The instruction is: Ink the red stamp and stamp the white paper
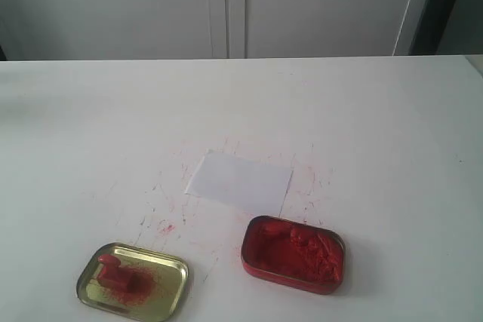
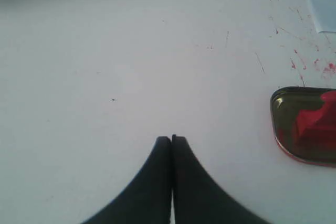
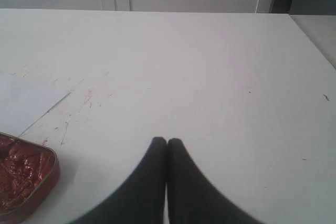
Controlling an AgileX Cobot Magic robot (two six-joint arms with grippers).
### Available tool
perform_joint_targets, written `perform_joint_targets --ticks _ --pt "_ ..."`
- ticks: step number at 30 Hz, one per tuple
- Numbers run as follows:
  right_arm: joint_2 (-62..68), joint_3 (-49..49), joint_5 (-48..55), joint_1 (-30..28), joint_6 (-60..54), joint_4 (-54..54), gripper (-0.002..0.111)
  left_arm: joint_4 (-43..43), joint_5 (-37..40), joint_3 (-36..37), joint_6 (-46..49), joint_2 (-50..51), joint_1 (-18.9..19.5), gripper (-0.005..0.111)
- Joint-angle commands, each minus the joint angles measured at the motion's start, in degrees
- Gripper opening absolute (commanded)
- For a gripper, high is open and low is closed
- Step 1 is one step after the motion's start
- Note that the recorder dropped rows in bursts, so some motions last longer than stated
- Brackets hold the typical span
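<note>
The red stamp (image 1: 115, 271) sat near-left in the gold tin (image 1: 178, 265) — probably sparing the table (image 1: 377, 111) ink; left gripper (image 2: 171, 139) and right gripper (image 3: 167, 141) were pinched together, empty.

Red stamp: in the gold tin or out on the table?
In. The red stamp sits inside the shallow gold tin, on its red smear.

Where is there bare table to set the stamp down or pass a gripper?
Bare: the table behind the white paper, and right of the red tin. A passable gap lies between the gold tin and red tin. Crowded: paper's near edge close to the red tin.
</note>
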Motion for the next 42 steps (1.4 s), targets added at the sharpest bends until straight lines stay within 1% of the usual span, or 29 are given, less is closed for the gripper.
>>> perform_joint_targets --ticks 1,16,21,26,34,36,38,42 --pt "-0.3 0.3 -0.8 -0.2 0.0 -0.3 0.000 -0.2 -0.1 0.2 0.0 -0.2 0.1 0.000" --pt "-0.3 0.3 -0.8 -0.2 0.0 -0.3 0.000 -0.2 -0.1 0.2 0.0 -0.2 0.1 0.000" --pt "-0.3 0.3 -0.8 -0.2 0.0 -0.3 0.000 -0.2 -1.1 0.2 0.0 -0.2 0.1 0.000" --pt "-0.3 0.3 -0.8 -0.2 0.0 -0.3 0.000 -0.2 -7.2 0.2 0.0 -0.2 0.1 0.000" --pt "-0.3 0.3 -0.8 -0.2 0.0 -0.3 0.000 -0.2 -22.5 0.2 0.0 -0.2 0.1 0.000" --pt "-0.3 0.3 -0.8 -0.2 0.0 -0.3 0.000 -0.2 -25.1 0.2 0.0 -0.2 0.1 0.000" --pt "-0.3 0.3 -0.8 -0.2 0.0 -0.3 0.000 -0.2 -27.3 0.2 0.0 -0.2 0.1 0.000" --pt "-0.3 0.3 -0.8 -0.2 0.0 -0.3 0.000 -0.2 -27.0 0.2 0.0 -0.2 0.1 0.000"
